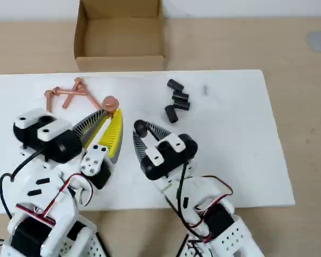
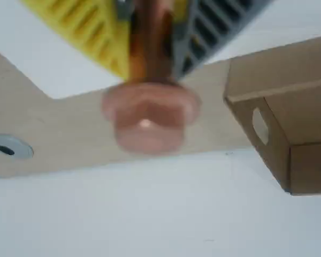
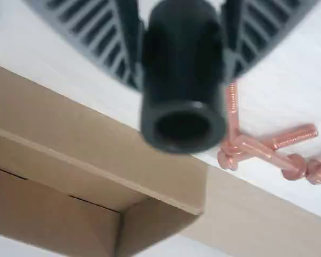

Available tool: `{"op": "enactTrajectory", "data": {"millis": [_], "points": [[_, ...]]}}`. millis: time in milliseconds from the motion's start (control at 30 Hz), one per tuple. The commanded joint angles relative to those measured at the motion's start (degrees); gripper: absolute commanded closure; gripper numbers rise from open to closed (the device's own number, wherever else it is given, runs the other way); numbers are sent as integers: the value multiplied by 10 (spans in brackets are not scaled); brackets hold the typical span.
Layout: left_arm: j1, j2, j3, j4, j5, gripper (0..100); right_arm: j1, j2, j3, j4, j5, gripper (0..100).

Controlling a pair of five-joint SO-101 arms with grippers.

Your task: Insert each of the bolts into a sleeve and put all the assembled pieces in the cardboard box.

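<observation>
Since the left gripper (image 1: 110, 111) is clamped on the shank of a copper bolt (image 1: 110, 101) and the right gripper (image 1: 141, 130) is clamped around a black sleeve (image 1: 140, 128), the step in hand looks like joining the two, and that calls for alignment before any push. Seen from above, the bolt sits near the middle of the white sheet (image 1: 241, 160), with the sleeve close by at about 4 o'clock from it, not touching. The bolt's head juts past the fingertips, and I cannot tell how much threaded end is free, so the shank probably needs turning toward the sleeve's open bore. Bring both axes onto one line, then ease in slowly; a skewed entry would likely jam. Spare bolts (image 1: 68, 94) lie at 10 o'clock on the sheet, spare sleeves (image 1: 176, 100) at 1 o'clock, and the cardboard box (image 1: 120, 63) stands at 12 o'clock beyond the sheet's far edge.
</observation>
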Motion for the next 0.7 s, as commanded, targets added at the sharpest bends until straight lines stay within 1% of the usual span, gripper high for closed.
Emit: {"op": "enactTrajectory", "data": {"millis": [0,133,200,367,433,500,667], "points": [[-8,0,-35,4,4,993,-31,-87,-3,-18,1,989],[-9,-31,-34,4,1,993,-65,-87,-4,-18,1,989],[-9,-57,-29,6,-15,993,-73,-87,-4,-18,1,989],[-9,-109,-37,75,-59,993,-77,-87,-3,-18,1,989],[-22,-107,-56,113,-54,993,-77,-87,-3,-18,1,989],[-26,-107,-69,135,-41,993,-77,-87,-3,-18,1,989],[-26,-107,-68,123,-15,993,-78,-87,-3,-18,0,989]]}}
